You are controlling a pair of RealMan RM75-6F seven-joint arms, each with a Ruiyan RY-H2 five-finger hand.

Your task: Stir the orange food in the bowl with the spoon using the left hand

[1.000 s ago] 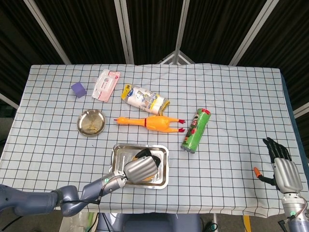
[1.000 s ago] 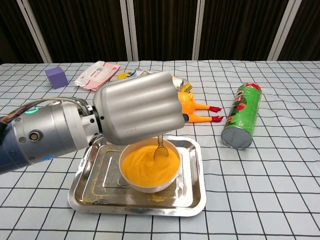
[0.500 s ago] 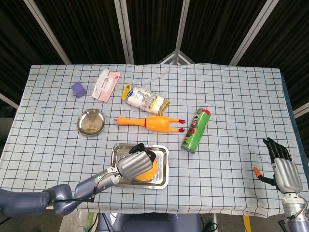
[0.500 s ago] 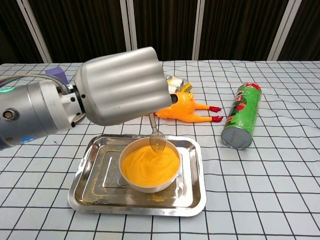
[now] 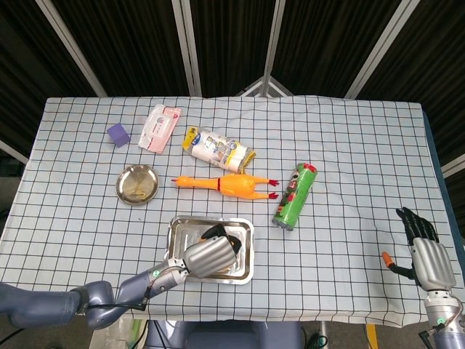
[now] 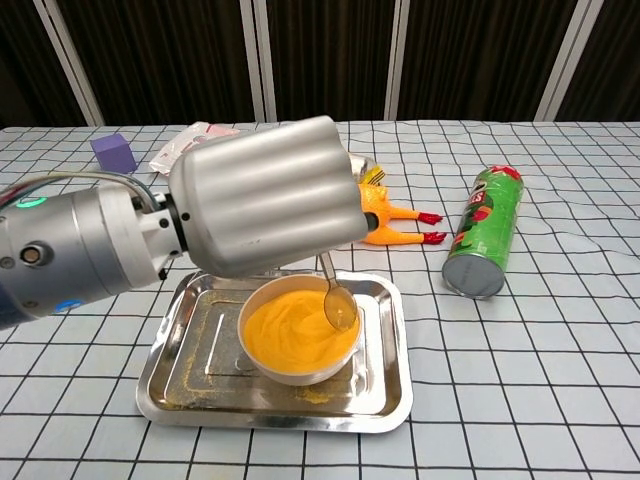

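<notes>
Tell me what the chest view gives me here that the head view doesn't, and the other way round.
Only the chest view shows the spoon held just above the orange food in the bowl.

Only the head view shows the right hand idle at the table's far right edge, plus the small round metal dish.

Both show the left hand over the steel tray, the rubber chicken, green can and purple block.

Bare worktop (image 5: 349, 269) lies open right of the tray (image 5: 247, 251); behind the tray the rubber chicken (image 5: 225, 185) bars the way; the green can (image 5: 294, 195) lies tilted just right-rear; small dish (image 5: 137, 183) stands left-rear.
</notes>
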